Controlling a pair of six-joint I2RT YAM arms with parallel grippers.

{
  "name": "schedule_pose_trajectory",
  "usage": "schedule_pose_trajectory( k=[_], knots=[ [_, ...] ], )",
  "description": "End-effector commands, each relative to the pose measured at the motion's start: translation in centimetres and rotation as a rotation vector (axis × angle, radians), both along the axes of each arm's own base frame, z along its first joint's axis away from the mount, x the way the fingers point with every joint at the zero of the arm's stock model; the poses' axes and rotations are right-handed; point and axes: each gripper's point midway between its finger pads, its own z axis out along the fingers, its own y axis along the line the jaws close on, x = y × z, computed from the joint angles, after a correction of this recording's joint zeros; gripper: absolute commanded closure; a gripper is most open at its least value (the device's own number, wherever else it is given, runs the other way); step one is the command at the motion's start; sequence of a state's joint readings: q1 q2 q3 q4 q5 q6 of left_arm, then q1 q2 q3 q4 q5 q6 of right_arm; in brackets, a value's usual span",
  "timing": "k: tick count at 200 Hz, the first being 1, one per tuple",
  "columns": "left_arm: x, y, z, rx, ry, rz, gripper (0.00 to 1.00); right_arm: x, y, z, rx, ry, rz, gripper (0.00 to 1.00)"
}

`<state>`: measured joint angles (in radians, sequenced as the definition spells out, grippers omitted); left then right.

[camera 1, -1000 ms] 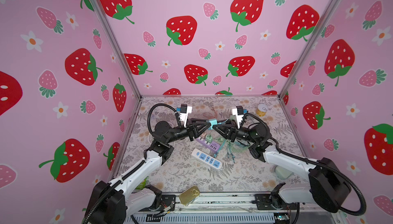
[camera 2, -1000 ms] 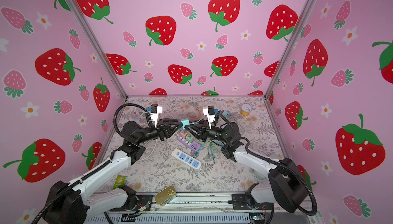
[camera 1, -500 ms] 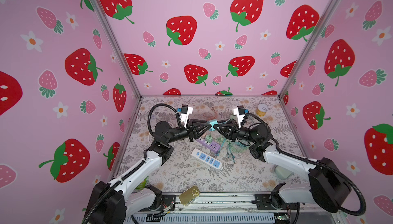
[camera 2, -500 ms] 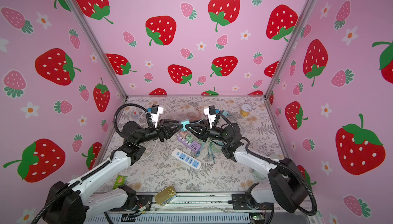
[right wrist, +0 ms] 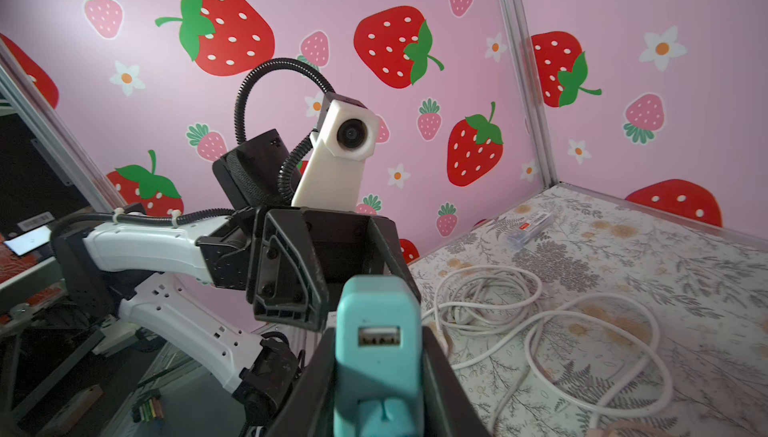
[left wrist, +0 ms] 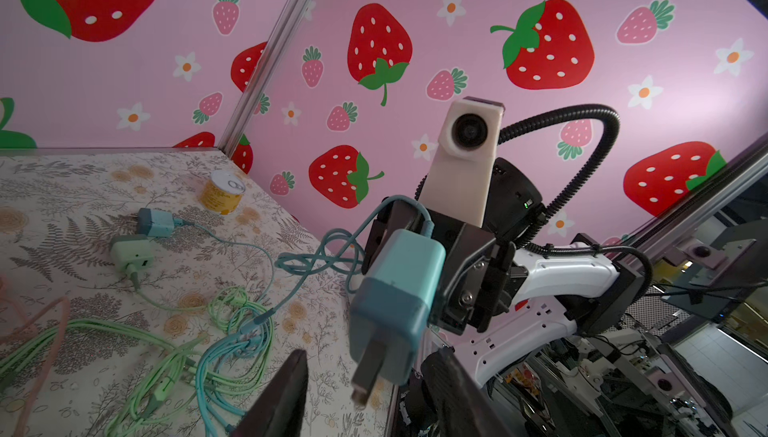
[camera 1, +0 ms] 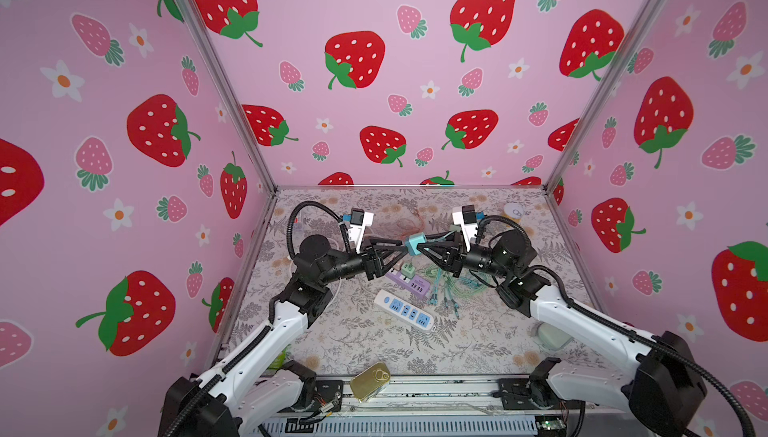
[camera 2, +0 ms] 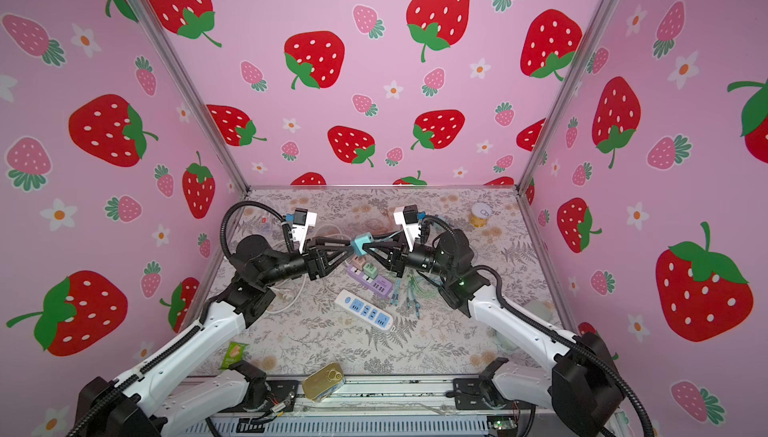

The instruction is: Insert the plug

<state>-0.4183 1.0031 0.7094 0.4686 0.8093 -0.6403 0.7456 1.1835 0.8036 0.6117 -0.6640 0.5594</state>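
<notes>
Teal plug (right wrist: 378,352) in right hand (camera 1: 419,245)

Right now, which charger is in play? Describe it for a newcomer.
Start at the floral table and look above its middle. There the right gripper pinches a teal charger cube; unlike the other teal charger lying on the table, it is held aloft.

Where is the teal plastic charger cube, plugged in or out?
Out: the teal plastic charger cube hangs midair in the right gripper, prongs bare.
</notes>
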Motion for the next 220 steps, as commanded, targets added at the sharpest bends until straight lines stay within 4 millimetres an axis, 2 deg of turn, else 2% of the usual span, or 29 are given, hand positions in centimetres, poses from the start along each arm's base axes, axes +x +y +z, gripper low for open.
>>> schedule_pose_trajectory(
  k=[1,24,80,120,160,220],
  knots=[
    [-0.1,1.0,0.7,0.022,-0.025,0.038,0.46,0.9,-0.7,-0.2,-0.103,-0.065,-0.085,0.87],
    [0.3,2.1,-0.5,0.057,0.012,0.09,0.46,1.9,-1.1,-0.6,-0.194,-0.07,-0.142,0.88],
    [2.2,4.9,-7.1,0.202,0.217,0.291,0.46,2.5,-2.1,-0.2,-0.327,-0.111,-0.211,0.89],
    [2.5,6.1,-12.3,0.305,0.359,0.366,0.46,1.6,-2.6,-0.8,-0.404,-0.117,-0.218,0.88],
    [2.7,6.7,-15.8,0.359,0.442,0.397,0.48,0.6,-2.6,-2.6,-0.483,-0.11,-0.208,0.89],
    [2.6,7.9,-21.1,0.473,0.578,0.452,0.51,-0.7,-1.5,-6.8,-0.585,-0.106,-0.138,0.89]
  ],
)
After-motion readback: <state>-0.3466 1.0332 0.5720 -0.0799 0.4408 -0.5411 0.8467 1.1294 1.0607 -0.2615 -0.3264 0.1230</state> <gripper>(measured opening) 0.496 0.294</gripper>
